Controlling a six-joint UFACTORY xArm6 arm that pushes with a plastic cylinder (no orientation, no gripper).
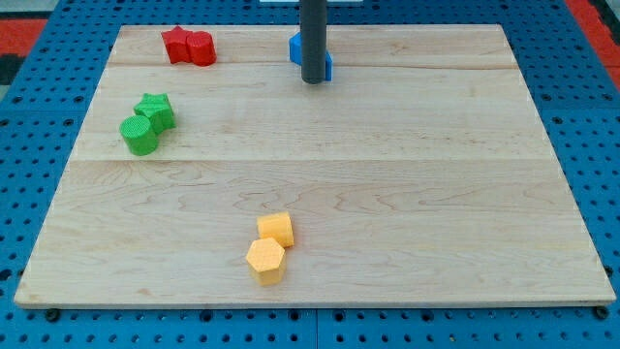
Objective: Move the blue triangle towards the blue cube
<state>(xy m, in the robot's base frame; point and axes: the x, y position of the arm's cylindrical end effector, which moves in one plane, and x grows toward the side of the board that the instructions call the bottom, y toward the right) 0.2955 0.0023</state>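
Observation:
My dark rod stands near the view's top centre, its tip (pixel 312 80) on the wooden board. The rod covers most of both blue blocks. A sliver of the blue cube (pixel 294 47) shows at the rod's left side. A sliver of the blue triangle (pixel 327 67) shows at the rod's right side, just above the tip. The two blue blocks look close together behind the rod; whether they touch is hidden.
Two red blocks (pixel 188 46) sit together at the view's top left. Two green blocks (pixel 146 123) sit at the left. Two yellow blocks (pixel 270 245) sit at the bottom centre. The wooden board (pixel 436 194) lies on a blue pegboard.

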